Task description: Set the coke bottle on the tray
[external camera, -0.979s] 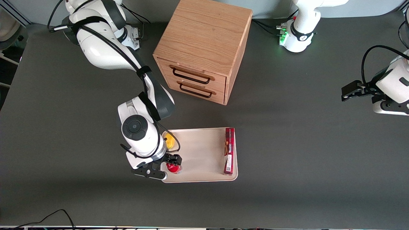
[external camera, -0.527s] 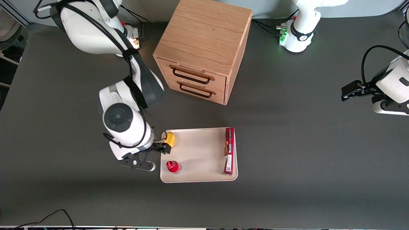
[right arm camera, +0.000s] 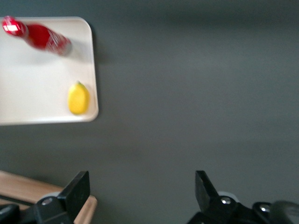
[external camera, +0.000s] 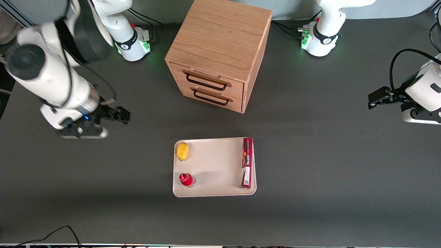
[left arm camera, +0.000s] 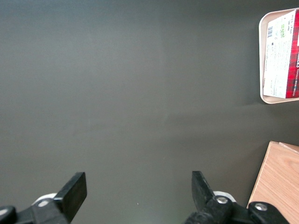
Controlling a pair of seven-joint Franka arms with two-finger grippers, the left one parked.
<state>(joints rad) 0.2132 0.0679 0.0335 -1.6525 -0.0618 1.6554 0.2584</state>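
Observation:
The small red coke bottle (external camera: 187, 179) stands upright on the cream tray (external camera: 215, 165), in the tray's corner nearest the front camera at the working arm's end. It also shows in the right wrist view (right arm camera: 42, 36), on the tray (right arm camera: 32, 79). My right gripper (external camera: 120, 115) is open and empty, raised above the bare table well away from the tray, toward the working arm's end of the table. Its fingers (right arm camera: 79, 189) are spread wide with nothing between them.
A yellow fruit (external camera: 182, 151) and a long red box (external camera: 247, 162) lie on the tray too. A wooden drawer cabinet (external camera: 218, 51) with two drawers stands farther from the front camera than the tray.
My gripper has let go of the coke bottle and left it standing on the tray. The arm has risen and swung away toward its own end of the table.

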